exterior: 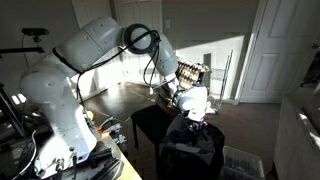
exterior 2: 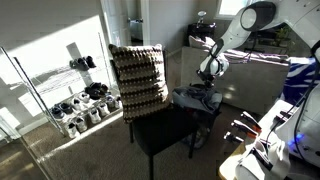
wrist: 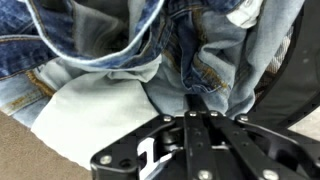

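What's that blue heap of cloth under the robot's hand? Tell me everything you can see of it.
It is blue jeans, crumpled into a loose heap. In the wrist view the denim looks faded, with orange-stitched seams and a pale inner lining turned out. In an exterior view the heap rests on top of a dark hamper beside a black seat. The hand is down in it; the shut gripper touches the cloth.
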### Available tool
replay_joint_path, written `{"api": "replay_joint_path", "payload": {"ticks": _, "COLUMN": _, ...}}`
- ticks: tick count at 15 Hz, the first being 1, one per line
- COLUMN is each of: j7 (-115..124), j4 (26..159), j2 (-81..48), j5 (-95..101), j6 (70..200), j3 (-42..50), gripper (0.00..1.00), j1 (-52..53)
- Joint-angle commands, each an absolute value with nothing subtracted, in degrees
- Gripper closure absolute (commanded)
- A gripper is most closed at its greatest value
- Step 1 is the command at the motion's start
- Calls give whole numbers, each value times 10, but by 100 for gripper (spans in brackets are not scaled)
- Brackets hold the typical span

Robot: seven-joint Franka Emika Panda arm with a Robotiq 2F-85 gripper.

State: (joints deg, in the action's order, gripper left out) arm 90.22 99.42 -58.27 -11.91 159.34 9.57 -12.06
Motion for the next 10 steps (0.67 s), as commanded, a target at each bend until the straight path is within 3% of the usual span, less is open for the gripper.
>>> {"api": "replay_joint_path", "payload": {"ticks": 1, "j7": 896, "j4": 1101, "j2": -506, "j5": -139, "j6": 1624, "j3": 131, "gripper": 100, "j1": -78}}
{"api": "replay_joint_path", "payload": {"ticks": 10, "j7": 895, "j4": 1267, "j2": -363, "j5": -123, "j6": 1628, "j3": 189, "gripper": 100, "j1": -14}}
